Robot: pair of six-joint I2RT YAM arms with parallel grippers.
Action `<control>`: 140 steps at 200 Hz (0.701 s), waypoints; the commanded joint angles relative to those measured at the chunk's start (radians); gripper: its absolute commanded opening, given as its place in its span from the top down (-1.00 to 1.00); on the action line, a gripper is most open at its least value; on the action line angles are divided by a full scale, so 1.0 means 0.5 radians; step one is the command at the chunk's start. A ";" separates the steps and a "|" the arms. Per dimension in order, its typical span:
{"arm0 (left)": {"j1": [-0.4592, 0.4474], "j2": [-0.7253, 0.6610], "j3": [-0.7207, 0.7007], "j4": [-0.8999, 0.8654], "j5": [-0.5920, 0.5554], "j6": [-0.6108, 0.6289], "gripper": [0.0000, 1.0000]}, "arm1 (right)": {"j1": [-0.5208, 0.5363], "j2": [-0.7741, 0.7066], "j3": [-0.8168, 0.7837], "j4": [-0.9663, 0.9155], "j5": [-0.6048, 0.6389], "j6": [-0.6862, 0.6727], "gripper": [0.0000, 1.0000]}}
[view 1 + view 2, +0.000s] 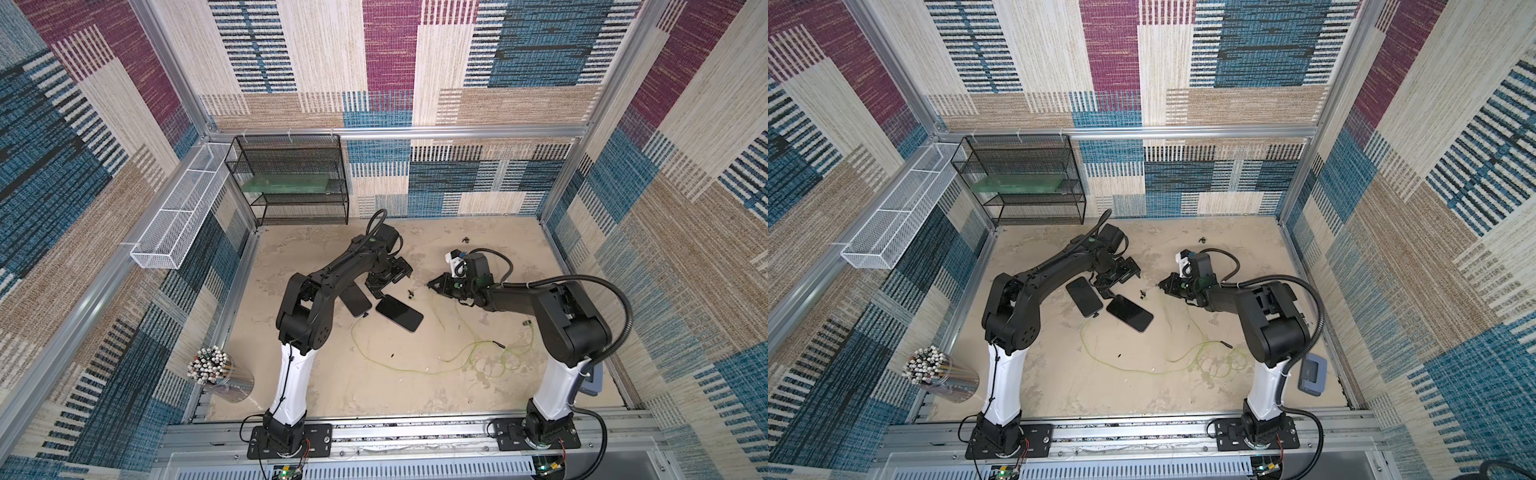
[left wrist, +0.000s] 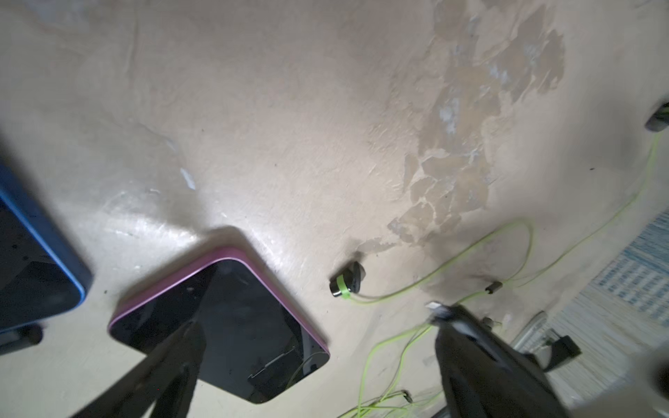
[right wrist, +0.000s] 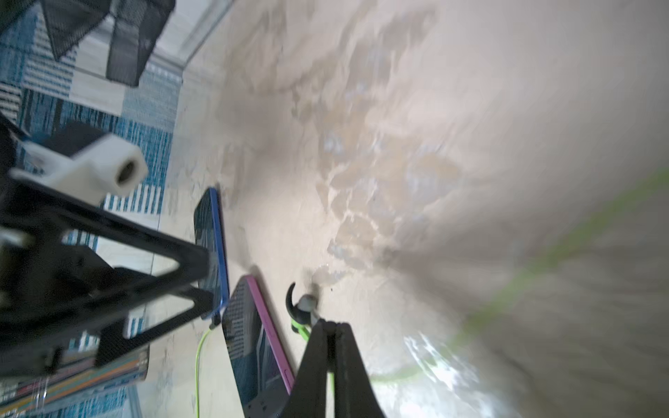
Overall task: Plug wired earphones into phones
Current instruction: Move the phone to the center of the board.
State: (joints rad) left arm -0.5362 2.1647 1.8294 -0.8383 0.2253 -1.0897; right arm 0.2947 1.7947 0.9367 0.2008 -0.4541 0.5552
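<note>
Two phones lie side by side mid-table: a blue-edged phone (image 1: 356, 300) (image 2: 32, 275) and a pink-edged phone (image 1: 400, 314) (image 2: 224, 325). A black plug (image 3: 216, 320) with a green cable sits at the blue phone's bottom edge. My left gripper (image 1: 390, 281) (image 2: 315, 318) is open over the pink phone's far corner, holding nothing. The earphones' thin yellow-green cables (image 1: 395, 370) loop across the table. My right gripper (image 1: 430, 284) (image 3: 331, 324) is shut on one cable, just behind a black earbud (image 3: 300, 307) (image 2: 345, 284) that lies beside the pink phone.
A black mesh shelf (image 1: 291, 178) and a white mesh basket (image 1: 183, 212) stand at the back left. A cup of pens (image 1: 216, 370) is at the front left, a grey-blue box (image 1: 1312, 374) behind my right arm. Another earbud (image 1: 466, 240) lies far back.
</note>
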 commanded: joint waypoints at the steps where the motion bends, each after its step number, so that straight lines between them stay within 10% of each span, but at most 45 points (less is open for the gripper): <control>1: -0.077 -0.024 -0.007 -0.183 -0.184 -0.018 -1.00 | -0.046 -0.192 0.016 -0.304 0.320 -0.133 1.00; 140: -0.232 0.189 0.110 -0.427 -0.318 -0.393 -0.97 | -0.016 -0.736 -0.182 -0.511 0.158 -0.321 1.00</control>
State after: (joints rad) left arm -0.6529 2.2402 1.8641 -1.0374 0.0582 -1.2301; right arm 0.2768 1.4403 0.8547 -0.0345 -0.3595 0.4240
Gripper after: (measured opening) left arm 0.985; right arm 0.090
